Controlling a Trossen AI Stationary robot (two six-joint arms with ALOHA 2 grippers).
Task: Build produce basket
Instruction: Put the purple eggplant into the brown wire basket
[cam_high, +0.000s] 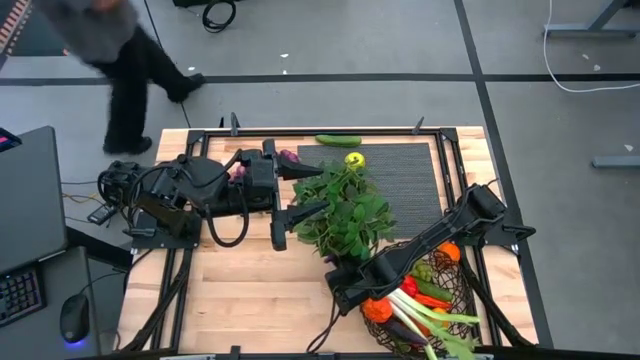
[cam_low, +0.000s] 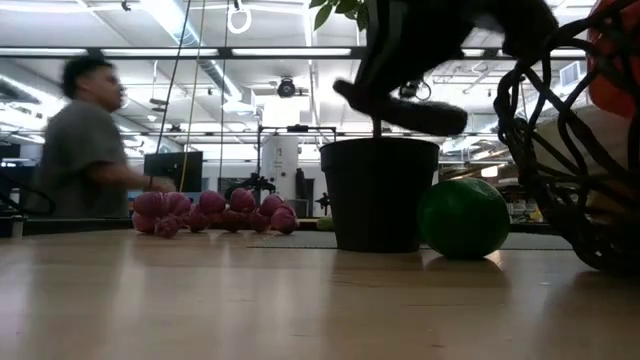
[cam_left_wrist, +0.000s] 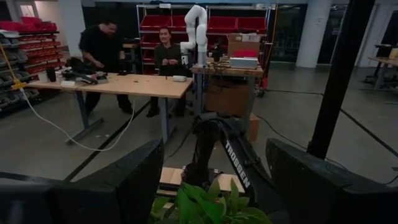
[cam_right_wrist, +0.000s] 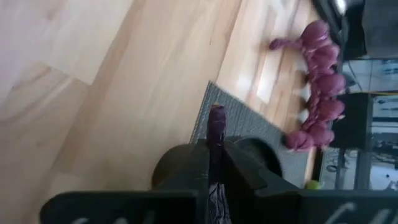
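Note:
The wire basket stands at the table's near right with produce in it: a leek, a carrot, orange tomatoes. My right gripper hangs just left of the basket, slanting down, shut on a thin purple piece. Purple bulbs lie beside the ribbed mat. A cucumber and a lemon lie at the far edge. A green lime rests on the table by the pot. My left gripper is raised, level and open, beside the plant. My right gripper pinches the thin purple piece between its two fingers, and its tip sticks out past the fingertips. The piece is clear of the table. The fingers hide what it belongs to.
A leafy potted plant in a black pot stands mid-table between the arms. Bare wood lies at the near left. A person walks beyond the table's far left corner. More people are in the room behind.

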